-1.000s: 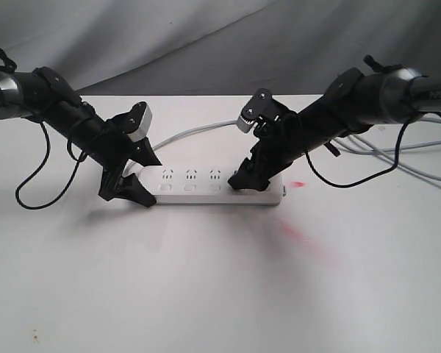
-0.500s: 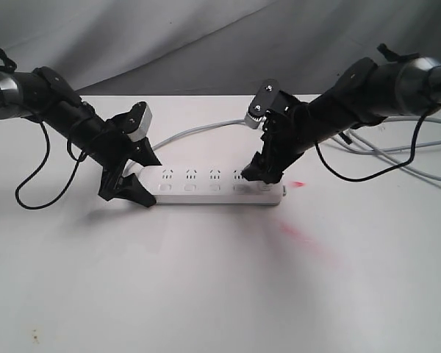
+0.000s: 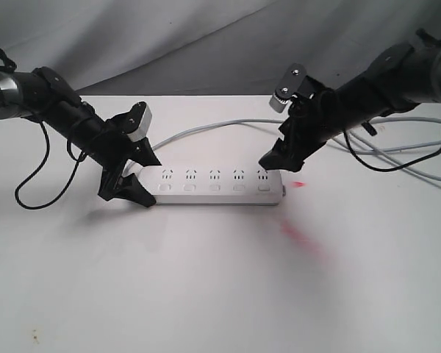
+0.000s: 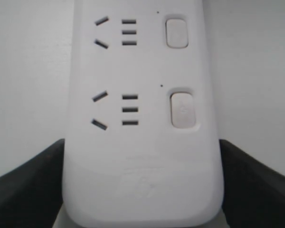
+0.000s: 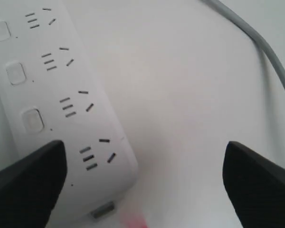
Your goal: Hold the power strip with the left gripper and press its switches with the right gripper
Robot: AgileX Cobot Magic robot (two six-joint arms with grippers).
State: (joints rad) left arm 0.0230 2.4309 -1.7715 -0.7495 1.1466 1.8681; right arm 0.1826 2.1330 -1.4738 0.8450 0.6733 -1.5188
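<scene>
Plainly, strips: one power strip (image 3: 217, 185), white, lying flat on the white tabletop (image 3: 206, 287).
Socket groups: five (image 3: 214, 174) in a row along the strip's far long side, as the exterior view shows.
Switches: five switches (image 3: 214, 188) in a row along the near long side, one in front of each socket group. The left wrist view shows two of them and the right wrist view three.
Grippers: two, one at each end of the strip.
Long axis: runs left to right, about parallel to the tabletop's front edge, with rounded ends toward the left and right edges.
Strip position: about midway between the left and right edges, closer to the far edge than to the front edge.
Left gripper: the left gripper (image 3: 151, 182) straddles the strip's left end. Its fingers (image 4: 28, 185) are spread wide and lie against the two long sides, clamping the strip.
Right gripper: the right gripper (image 3: 273, 157) hangs just above the strip's right end, clear of it. Its fingers (image 5: 261, 185) stand wide apart and hold nothing.
Cord: one thin grey cord (image 3: 206, 126) curves from behind the left gripper along the far side toward the right edge.
Other cables: several grey cables (image 3: 404, 151) lie near the right edge.
Marks: a red smear (image 3: 303, 240) on the tabletop, off the strip's right end toward the front edge.
</scene>
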